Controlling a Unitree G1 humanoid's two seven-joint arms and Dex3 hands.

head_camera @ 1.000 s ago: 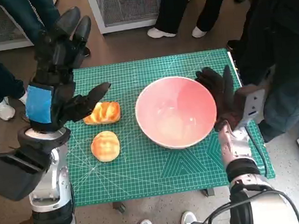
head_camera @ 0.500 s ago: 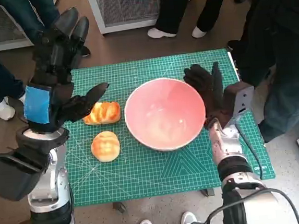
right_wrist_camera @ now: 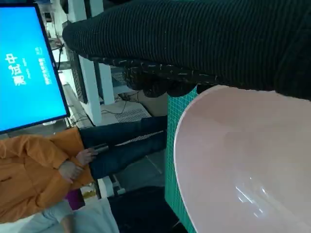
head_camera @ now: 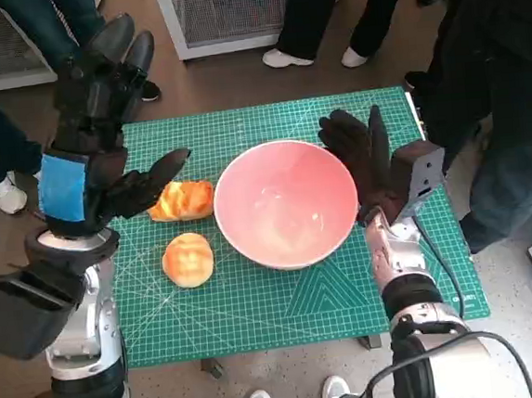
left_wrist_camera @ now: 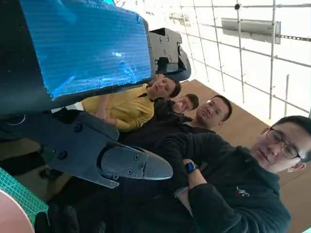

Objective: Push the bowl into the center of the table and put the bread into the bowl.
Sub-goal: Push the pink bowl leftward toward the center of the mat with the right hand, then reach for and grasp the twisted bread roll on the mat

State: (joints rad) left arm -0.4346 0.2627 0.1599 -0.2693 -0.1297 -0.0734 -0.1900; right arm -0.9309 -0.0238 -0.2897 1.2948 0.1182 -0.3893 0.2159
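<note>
From the head view, a pink bowl (head_camera: pixel 285 204) sits near the middle of a green cutting mat (head_camera: pixel 256 302) covering the tabletop. The gloved right hand (head_camera: pixel 360 158) stands upright against the bowl's rim at about 3 o'clock, fingers spread and gripping nothing. At the bowl's 9 o'clock lie two pieces of bread: a ridged loaf (head_camera: pixel 183 201) and, nearer the robot, a round bun (head_camera: pixel 187 260). The left hand (head_camera: pixel 93 140) is raised above the mat's 9 o'clock edge, blue tape on its back, fingers apart and empty, its thumb pointing toward the loaf. People's legs and shoes (head_camera: pixel 283 58) ring the far side of the tabletop.

From the left wrist view, the left hand's taped back and black fingers (left_wrist_camera: pixel 126 165) are open in the air with nothing between them; standing people (left_wrist_camera: pixel 228 165) fill the background.

From the right wrist view, the glove (right_wrist_camera: pixel 204 43) lies flat along the bowl's pale rim (right_wrist_camera: pixel 182 141), with the mat's edge beside it, a blue screen (right_wrist_camera: pixel 26 63) and a person in orange (right_wrist_camera: pixel 34 174) beyond.
</note>
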